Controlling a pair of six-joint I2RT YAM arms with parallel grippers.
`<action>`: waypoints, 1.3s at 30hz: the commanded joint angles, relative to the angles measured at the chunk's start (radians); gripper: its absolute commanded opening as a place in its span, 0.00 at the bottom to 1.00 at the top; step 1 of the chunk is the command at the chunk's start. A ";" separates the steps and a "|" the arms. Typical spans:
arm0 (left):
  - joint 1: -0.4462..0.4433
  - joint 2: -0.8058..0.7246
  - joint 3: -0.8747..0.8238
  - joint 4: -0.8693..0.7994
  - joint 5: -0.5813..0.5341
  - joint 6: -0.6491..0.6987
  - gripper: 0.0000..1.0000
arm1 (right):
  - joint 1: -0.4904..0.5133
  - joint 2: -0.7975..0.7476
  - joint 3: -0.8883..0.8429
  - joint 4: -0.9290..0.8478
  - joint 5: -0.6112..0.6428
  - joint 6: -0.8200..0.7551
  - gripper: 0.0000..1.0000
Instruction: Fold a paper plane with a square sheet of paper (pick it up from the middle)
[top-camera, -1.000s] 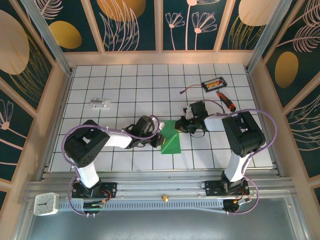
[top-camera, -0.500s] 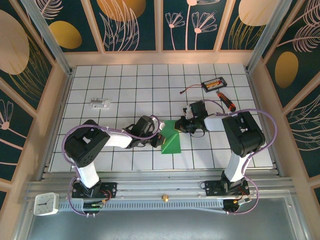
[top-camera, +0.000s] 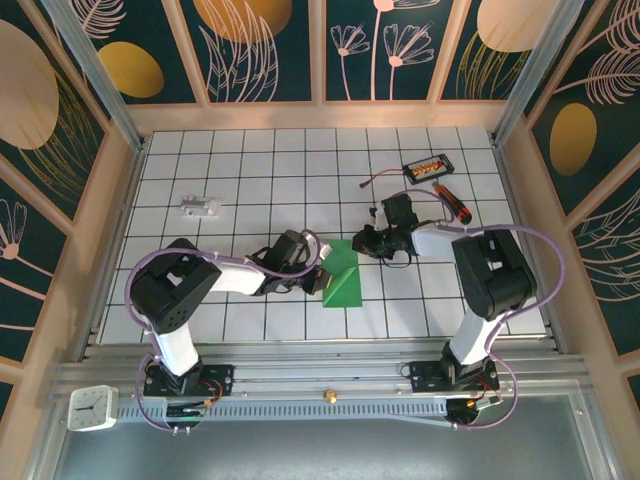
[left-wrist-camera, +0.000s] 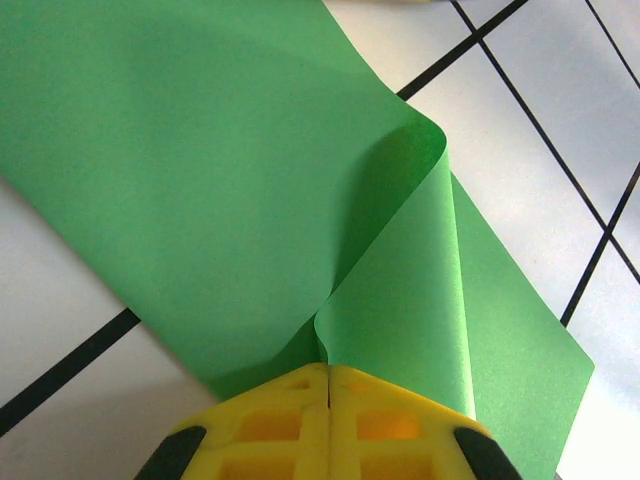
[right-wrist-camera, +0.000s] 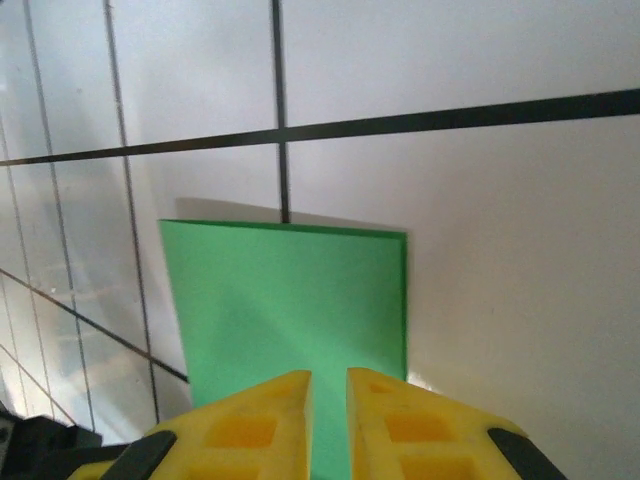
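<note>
Square sheet of paper (left-wrist-camera: 200, 150): bright green, creased to a smaller shape, clamped at its near edge in the left gripper (left-wrist-camera: 328, 375), jaws pressed fully together on it. Curled up off the white-tiled counter (left-wrist-camera: 505, 150) in a soft rounded fold just ahead of the yellow fingers (left-wrist-camera: 270, 420), the rest lying flat beyond. At the right gripper (right-wrist-camera: 328, 385), jaws stood a narrow slit apart, low over a flat, straight-edged corner of the same green; could not tell whether touching it. From above, lay near the middle of the counter, between the two grippers, one at each side. Farther out, toward the far right: a black-and-orange screwdriver (top-camera: 452, 203) just beside a small black box (top-camera: 428, 167), both well apart from the paper. Toward the far left: a small pale object (top-camera: 200, 207).
</note>
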 joint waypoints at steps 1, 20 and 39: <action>0.008 0.047 0.007 -0.082 -0.015 0.026 0.00 | -0.003 -0.107 -0.037 -0.011 0.008 0.003 0.18; 0.007 0.058 0.035 -0.115 -0.008 0.017 0.00 | 0.207 -0.283 -0.401 0.261 -0.014 0.272 0.09; 0.008 0.045 0.076 -0.125 0.007 0.010 0.00 | 0.219 -0.209 -0.403 0.102 0.117 0.171 0.06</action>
